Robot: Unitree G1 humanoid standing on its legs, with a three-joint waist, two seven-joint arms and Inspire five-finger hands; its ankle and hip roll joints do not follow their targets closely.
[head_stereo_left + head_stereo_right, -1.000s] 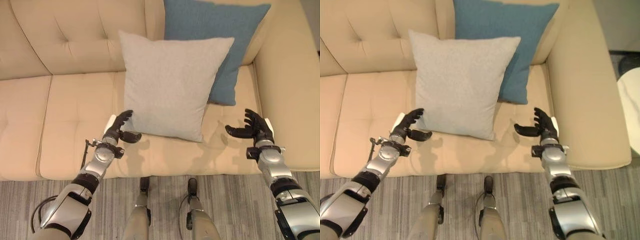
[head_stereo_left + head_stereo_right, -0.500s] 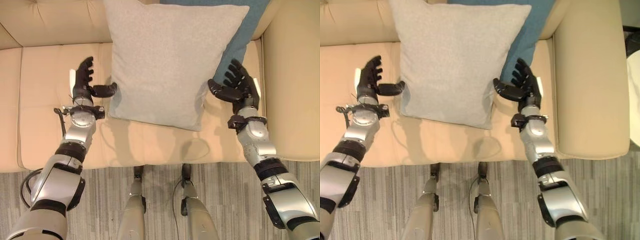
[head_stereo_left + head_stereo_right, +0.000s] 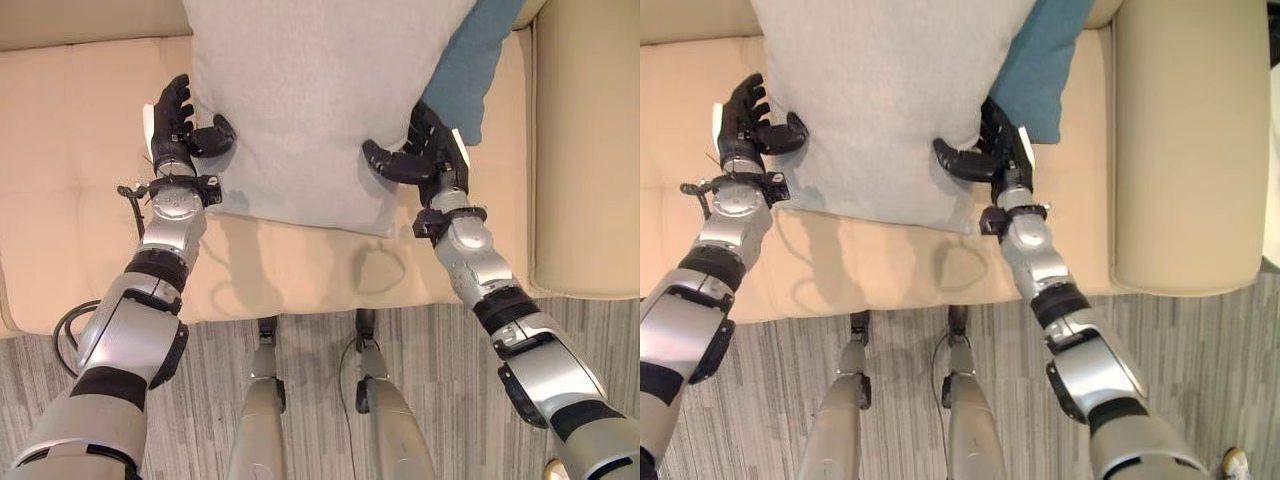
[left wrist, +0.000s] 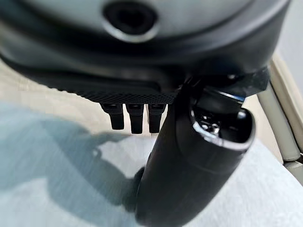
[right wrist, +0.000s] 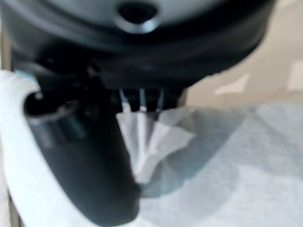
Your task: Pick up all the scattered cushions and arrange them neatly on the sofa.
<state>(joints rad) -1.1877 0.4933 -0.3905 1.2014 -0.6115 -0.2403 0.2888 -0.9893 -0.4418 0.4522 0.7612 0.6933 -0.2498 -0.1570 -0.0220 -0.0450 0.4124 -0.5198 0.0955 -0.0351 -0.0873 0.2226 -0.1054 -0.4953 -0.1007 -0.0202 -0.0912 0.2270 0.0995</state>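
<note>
left hand (image 3: 175,125) and right hand (image 3: 425,155) are open around the grey cushion (image 3: 320,90) at centre frame; shallow edge grips would risk slipping.

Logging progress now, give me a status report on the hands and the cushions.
Left hand and right hand are open around the grey cushion at its sides, on the sofa. Blue cushion behind it. Nothing in the way.
</note>
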